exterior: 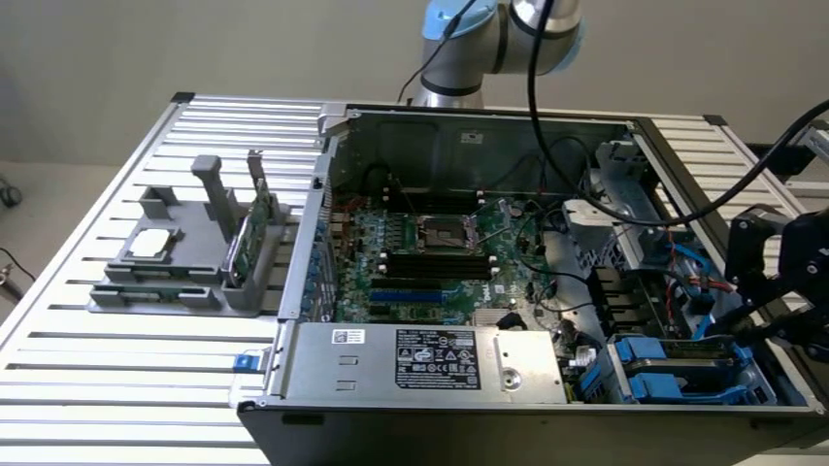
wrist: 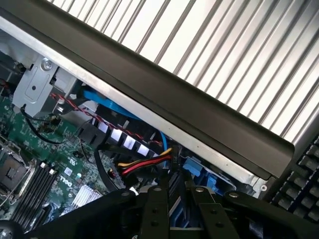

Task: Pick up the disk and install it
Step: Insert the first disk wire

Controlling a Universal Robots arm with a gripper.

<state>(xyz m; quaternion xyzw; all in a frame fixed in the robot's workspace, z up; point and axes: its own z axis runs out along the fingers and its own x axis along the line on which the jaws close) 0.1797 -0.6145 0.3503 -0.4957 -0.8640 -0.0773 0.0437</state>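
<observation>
The pincer [exterior: 762, 325] hangs at the right edge of the exterior view, low over the drive bay in the lower right corner of the open computer case [exterior: 518, 432]; we cannot tell whether it is spread or pinching. Right beneath it we see the disk [exterior: 700, 367], its blue frame showing inside that bay, beside another blue carrier [exterior: 644, 364]. In the wrist view, red and yellow cables [wrist: 144, 165] run near the pincer at the bottom of the frame. The green motherboard [exterior: 428, 243] lies in the case's middle. On the slatted worktop [exterior: 116, 388], at the left of the exterior view, a grey holder [exterior: 182, 277] carries a silver chip [exterior: 151, 243] and a green card [exterior: 255, 209]
</observation>
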